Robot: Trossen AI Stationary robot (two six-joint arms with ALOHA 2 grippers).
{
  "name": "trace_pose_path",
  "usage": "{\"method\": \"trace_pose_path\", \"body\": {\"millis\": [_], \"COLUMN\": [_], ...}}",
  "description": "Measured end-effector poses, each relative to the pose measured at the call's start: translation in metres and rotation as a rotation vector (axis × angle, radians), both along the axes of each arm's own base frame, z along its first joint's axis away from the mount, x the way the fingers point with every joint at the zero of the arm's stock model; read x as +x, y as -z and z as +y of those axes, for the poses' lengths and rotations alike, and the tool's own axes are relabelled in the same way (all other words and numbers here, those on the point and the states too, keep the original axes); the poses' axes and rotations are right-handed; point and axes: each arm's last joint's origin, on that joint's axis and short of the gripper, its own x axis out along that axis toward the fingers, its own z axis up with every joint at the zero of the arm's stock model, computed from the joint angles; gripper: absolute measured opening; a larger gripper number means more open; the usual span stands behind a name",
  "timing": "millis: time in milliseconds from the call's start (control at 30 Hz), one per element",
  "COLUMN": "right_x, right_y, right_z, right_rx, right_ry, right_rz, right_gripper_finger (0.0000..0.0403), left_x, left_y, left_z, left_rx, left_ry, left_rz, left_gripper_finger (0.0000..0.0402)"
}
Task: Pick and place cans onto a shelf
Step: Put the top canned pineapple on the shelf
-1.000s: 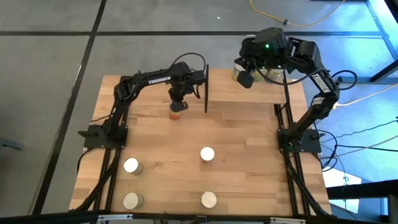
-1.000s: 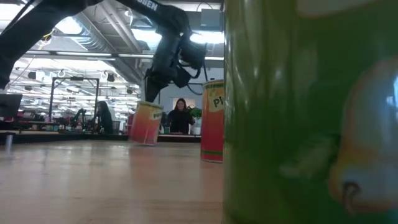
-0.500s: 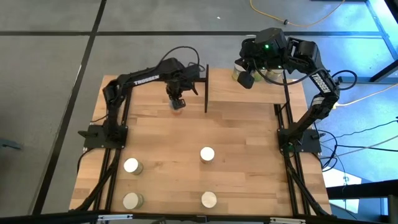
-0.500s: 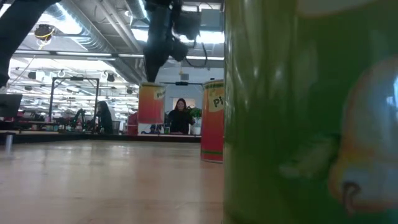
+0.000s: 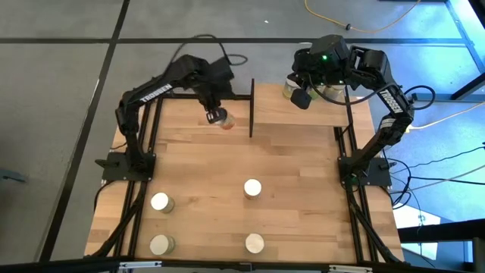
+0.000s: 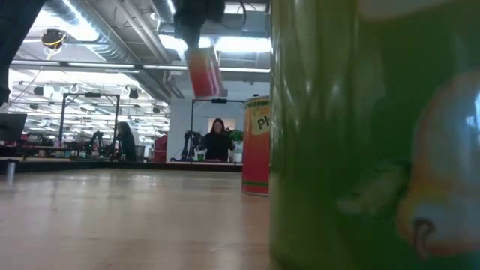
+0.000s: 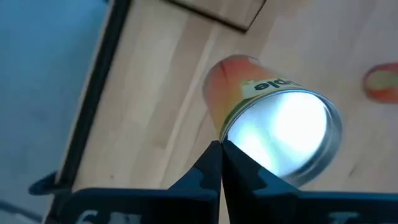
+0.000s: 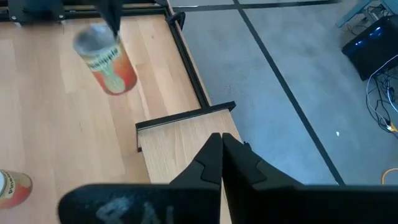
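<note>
My left gripper (image 5: 215,114) hangs above the table's far left part, shut on an orange-red can (image 5: 223,120) with a shiny top (image 7: 283,134). In the low view this can (image 6: 202,70) is high above the wood. To its right stands the shelf (image 5: 303,114), a light board with a black upright panel (image 5: 251,106). My right gripper (image 5: 301,97) waits shut and holding nothing over the shelf's far part, where a few cans (image 5: 289,88) stand partly under the arm. Several cans rest upright on the table nearer the front, among them a pale-topped one (image 5: 252,187). My left gripper pinches the can's top rim (image 7: 231,142) between its two fingers, one inside the rim and one outside on the label side. The fingers come from above, pointing steeply down. The can hangs below them, tilted, clear of the table.
A green can (image 6: 375,135) fills the low view's right half, with an orange-red can (image 6: 256,146) standing behind it. Cans stand at the near left (image 5: 159,202) (image 5: 161,244) and near middle (image 5: 254,243). Black rails run along both table sides. People show far off in the room.
My left gripper has risen and gone a little toward the far edge, staying shut on the can. The can, which leaned with its bottom on the table, is now lifted well clear and hangs tilted. My right arm has kept still.
</note>
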Motion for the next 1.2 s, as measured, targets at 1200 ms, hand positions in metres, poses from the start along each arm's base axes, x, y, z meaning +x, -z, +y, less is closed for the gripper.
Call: {"method": "trace_pose_path", "body": {"millis": [1200], "right_x": [-0.001], "right_y": [0.002], "right_z": [0.0], "right_rx": [-0.005], "right_ry": [-0.013], "right_rz": [0.029], "right_gripper_finger": [0.0006], "left_x": [0.079], "left_y": [-0.002], "left_z": [0.021], "left_rx": [0.15], "left_ry": [0.19], "left_rz": [-0.36], "left_gripper_finger": [0.0]}}
